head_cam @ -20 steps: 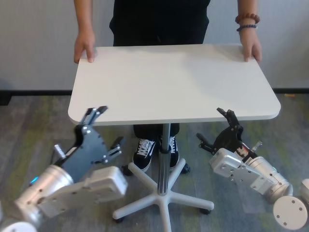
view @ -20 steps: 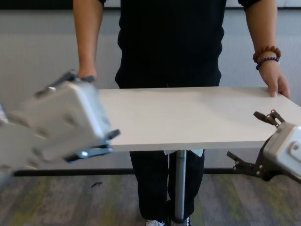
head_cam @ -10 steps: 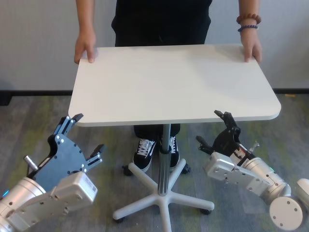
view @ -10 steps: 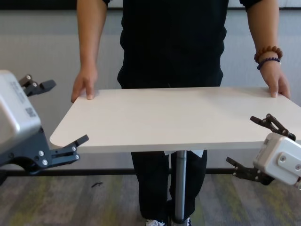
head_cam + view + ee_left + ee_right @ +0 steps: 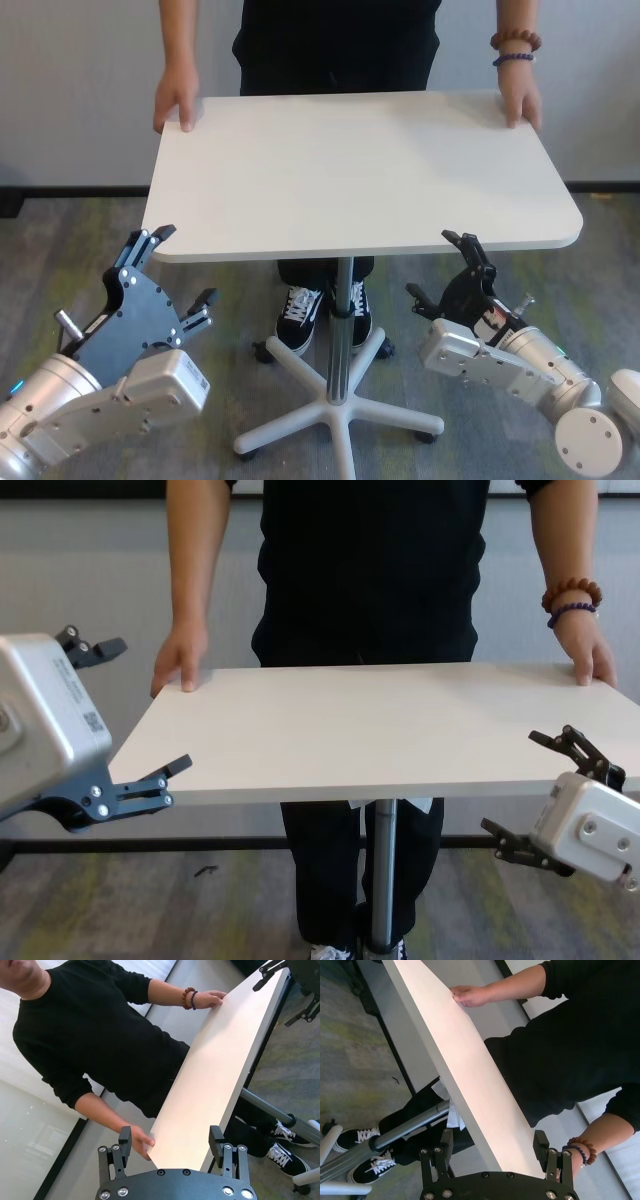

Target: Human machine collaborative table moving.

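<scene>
Head view: the table (image 5: pixel 360 170) stands in the middle on its pole (image 5: pixel 342 320), with a white star base (image 5: pixel 335 415) on the grey carpet. The human (image 5: pixel 338 45) stands at the far side, one hand (image 5: pixel 176 100) on the far left corner and the other hand (image 5: pixel 520 100), with bracelets (image 5: pixel 514 48) on its wrist, on the far right corner. The left gripper (image 5: pixel 175 268) sits at the near left corner, fingers spread, one above the edge and one below. The right gripper (image 5: pixel 440 268) is at the near edge toward the right corner, fingers spread too, apart from the top.

Left wrist view: the left gripper (image 5: pixel 171 1142) is wide open with the table (image 5: pixel 220 1055) edge running between its two fingers; contact cannot be told. The human (image 5: pixel 95 1035) holds the far side.

Right wrist view: the right gripper (image 5: pixel 492 1147) is likewise wide open, its fingers on either side of the table (image 5: pixel 465 1065) edge, the pole (image 5: pixel 395 1135) and black shoes (image 5: pixel 365 1160) beyond.

Chest view: the left gripper (image 5: pixel 135 715) straddles the near left corner of the table (image 5: pixel 380 730), one finger above, one below. The right gripper (image 5: pixel 540 785) has one finger just above the near right edge and one under it, jaws apart
</scene>
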